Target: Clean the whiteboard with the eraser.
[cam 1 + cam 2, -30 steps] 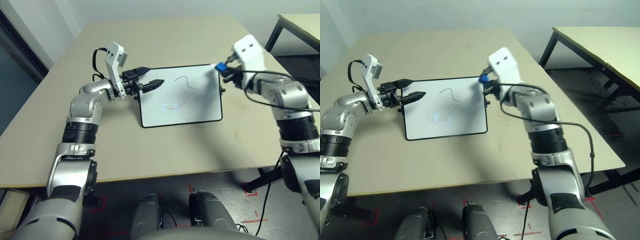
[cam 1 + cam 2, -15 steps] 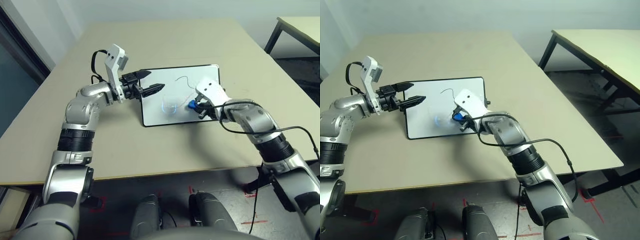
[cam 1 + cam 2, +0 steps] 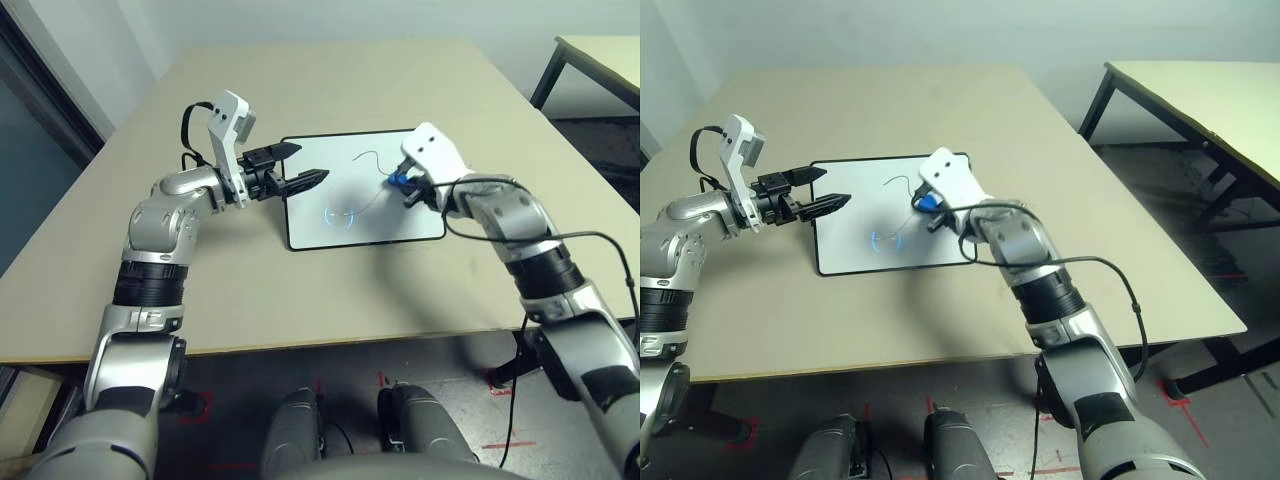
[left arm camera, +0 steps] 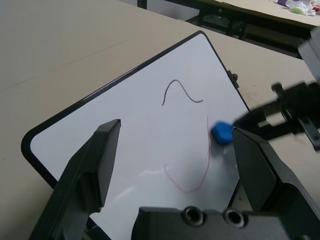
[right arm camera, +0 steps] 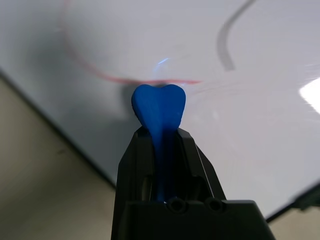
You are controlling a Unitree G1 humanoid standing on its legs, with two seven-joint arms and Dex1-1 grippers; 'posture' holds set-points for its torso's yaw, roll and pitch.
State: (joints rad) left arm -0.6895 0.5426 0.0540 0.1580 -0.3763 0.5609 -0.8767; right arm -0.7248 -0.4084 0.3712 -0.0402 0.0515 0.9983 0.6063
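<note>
On a beige table (image 3: 330, 290), whiteboard (image 3: 340, 225) lies flat; grey walls behind.

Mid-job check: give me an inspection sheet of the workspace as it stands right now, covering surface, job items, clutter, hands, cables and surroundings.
Surface: beige table, bare around the board.
Job's things: whiteboard lies flat on the table; a dark curved line and a thin reddish curve are on it. Eraser, small and blue, is over the board's right part.
Clutter: nothing seen.
Hands: right hand is shut on the eraser, tip close to the reddish line. Left hand is open, poised over the board's left edge, holding nothing.
Cables: a black cable loops along the right forearm; another arcs behind the left wrist.
Surroundings: a second table to the right; floor with red tape marks.
</note>
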